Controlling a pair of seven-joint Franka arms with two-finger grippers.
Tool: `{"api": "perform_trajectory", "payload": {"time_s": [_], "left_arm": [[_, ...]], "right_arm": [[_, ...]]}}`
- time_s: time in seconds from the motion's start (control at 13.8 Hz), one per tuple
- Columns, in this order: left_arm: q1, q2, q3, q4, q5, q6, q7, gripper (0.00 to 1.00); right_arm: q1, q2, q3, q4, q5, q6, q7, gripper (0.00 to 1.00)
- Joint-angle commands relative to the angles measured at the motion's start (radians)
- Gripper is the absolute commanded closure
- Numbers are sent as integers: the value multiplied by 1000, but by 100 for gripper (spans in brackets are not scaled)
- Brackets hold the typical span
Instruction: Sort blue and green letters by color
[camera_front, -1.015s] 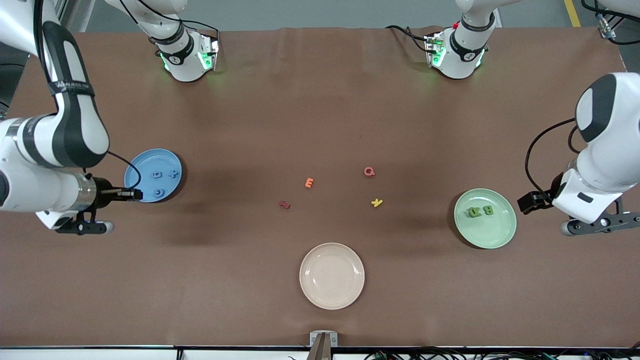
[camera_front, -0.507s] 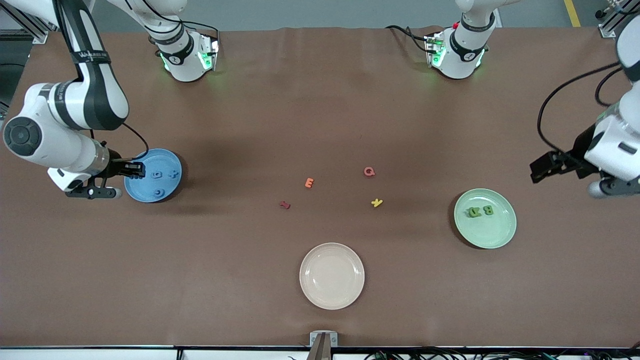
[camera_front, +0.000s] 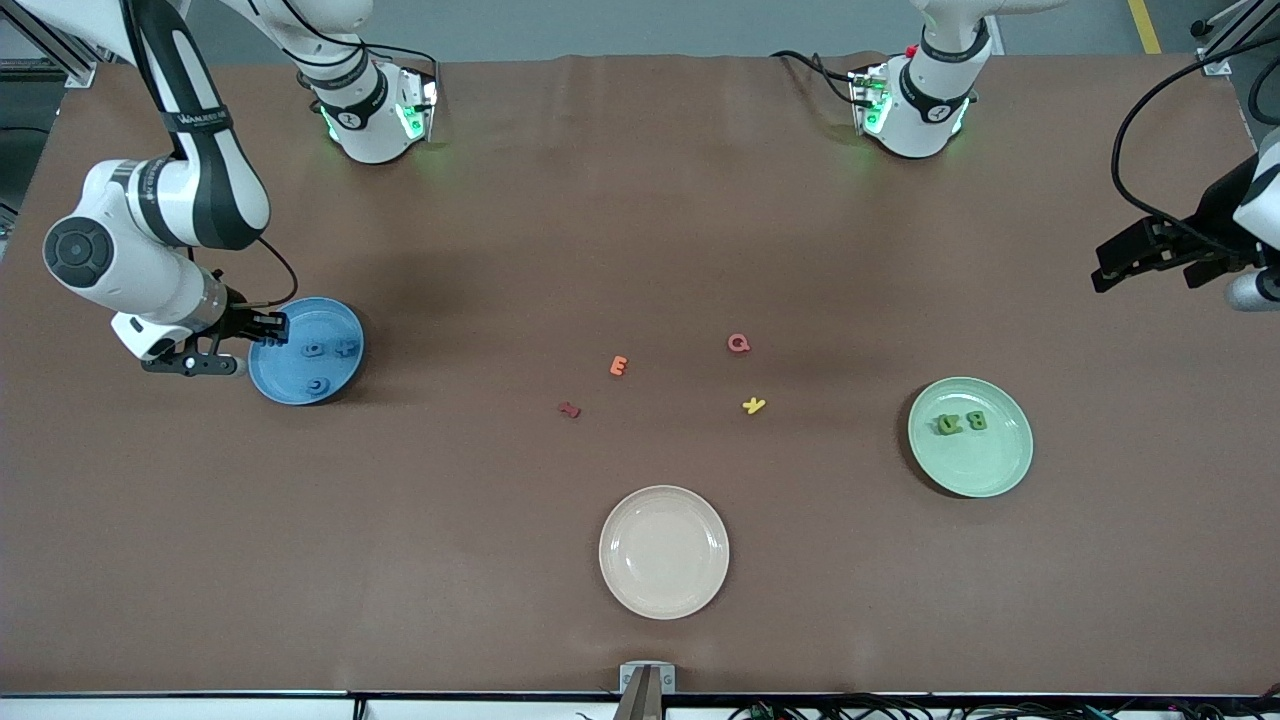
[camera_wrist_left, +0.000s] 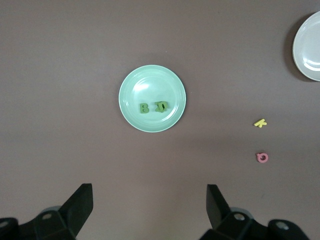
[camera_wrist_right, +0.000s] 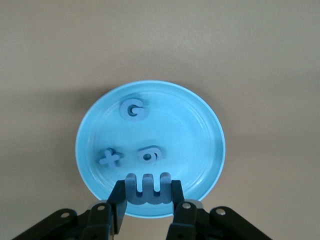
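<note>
One blue m (camera_wrist_right: 147, 187) is sitting pinched in the right gripper (camera_wrist_right: 147, 200) over the blue plate's (camera_front: 338, 382) rim, while the left gripper (camera_wrist_left: 150, 210) is waiting wide open near the table's edge.

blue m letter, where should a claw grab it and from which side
Probably best across its two outer legs, from straight above: the chunky blue toy letter m has flat, parallel outer sides. The right claw grips it that way now, over the edge of the round blue plate. The left claw waits open over the brown table, toward the left arm's end.
</note>
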Motion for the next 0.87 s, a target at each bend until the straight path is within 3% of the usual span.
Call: {"api": "perform_trajectory", "payload": {"time_s": [0.0, 0.07, 0.36, 0.8], "left_arm": [[-15, -77, 16, -96, -38, 4, 17, 0], [-16, -103, 17, -119, -38, 4, 18, 0], [-13, -129, 11, -143, -37, 8, 20, 0], [-16, -120, 8, -123, -38, 13, 18, 0]], "right_arm": [[-29, -37, 24, -32, -9, -24, -5, 21], [-29, -36, 23, -29, -5, -35, -5, 0], [-23, -34, 24, 40, -2, -122, -6, 0], [43, -34, 15, 409, -3, -526, -5, 0]]}}
